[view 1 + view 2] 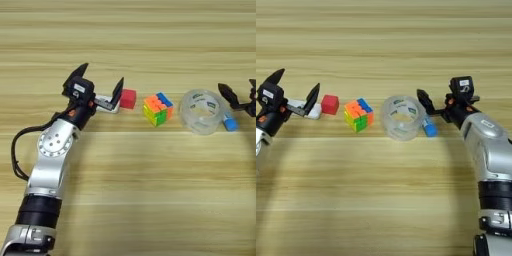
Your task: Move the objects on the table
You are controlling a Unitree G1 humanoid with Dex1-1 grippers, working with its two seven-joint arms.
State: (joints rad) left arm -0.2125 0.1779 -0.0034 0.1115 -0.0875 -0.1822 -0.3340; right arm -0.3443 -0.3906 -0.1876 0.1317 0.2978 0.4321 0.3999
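Several objects lie in a row across the table [130, 190]. From the left they are a flat white device [109, 105], a red cube [128, 98], a multicoloured puzzle cube [158, 108], a clear tape roll [201, 111] and a small blue tube [430, 128]. My left gripper [100, 81] is open over the white device and hides part of it. One of its fingertips [119, 89] is close beside the red cube. My right gripper [442, 95] is open just right of the tape roll, with one finger [423, 101] above the blue tube.
My left arm [52, 150] reaches in from the lower left and my right arm [491, 155] from the lower right. Bare wood lies in front of and behind the row of objects.
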